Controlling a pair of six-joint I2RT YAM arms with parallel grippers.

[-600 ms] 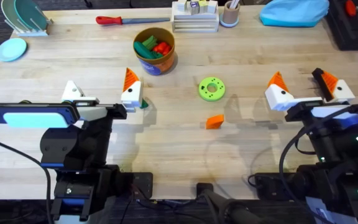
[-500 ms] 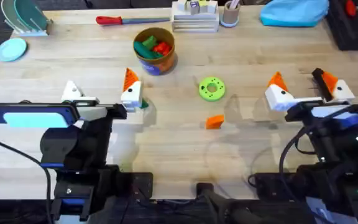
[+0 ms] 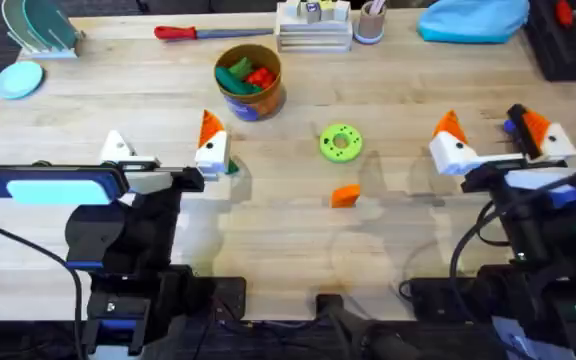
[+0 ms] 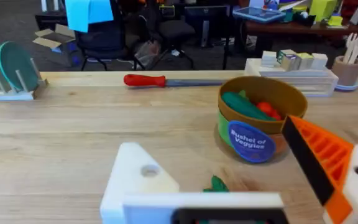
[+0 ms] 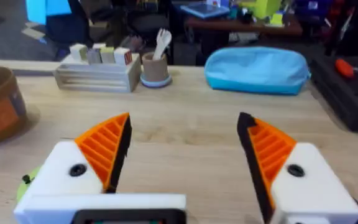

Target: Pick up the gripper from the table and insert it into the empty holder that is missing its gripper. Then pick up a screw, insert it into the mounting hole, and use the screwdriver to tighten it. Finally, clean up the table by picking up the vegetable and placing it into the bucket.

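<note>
The loose orange gripper point(image 3: 345, 195) lies on the table point(image 3: 288, 240) near the middle, just in front of a green ring point(image 3: 340, 142). My left gripper point(image 3: 163, 145) is open. One of its fingers is the bare white holder point(image 3: 116, 146), seen close in the left wrist view point(image 4: 138, 177). The other finger carries an orange pad point(image 3: 209, 128). A small dark green vegetable point(image 3: 231, 167) lies beside that padded finger. The bucket point(image 3: 249, 82) stands behind, with toy vegetables inside. My right gripper point(image 3: 490, 132) is open and empty, both fingers orange-tipped. The screw and the screwdriver are out of view.
A red-handled tool point(image 3: 198, 32) lies at the back edge. Near it stand a white block rack point(image 3: 313, 28), a cup point(image 3: 370, 20) and a blue pouch point(image 3: 473, 18). A dish rack point(image 3: 38, 28) and a blue lid point(image 3: 18, 78) are at the far left.
My right gripper has shifted slightly to the right and away. The left arm and the objects on the table have stayed put.
</note>
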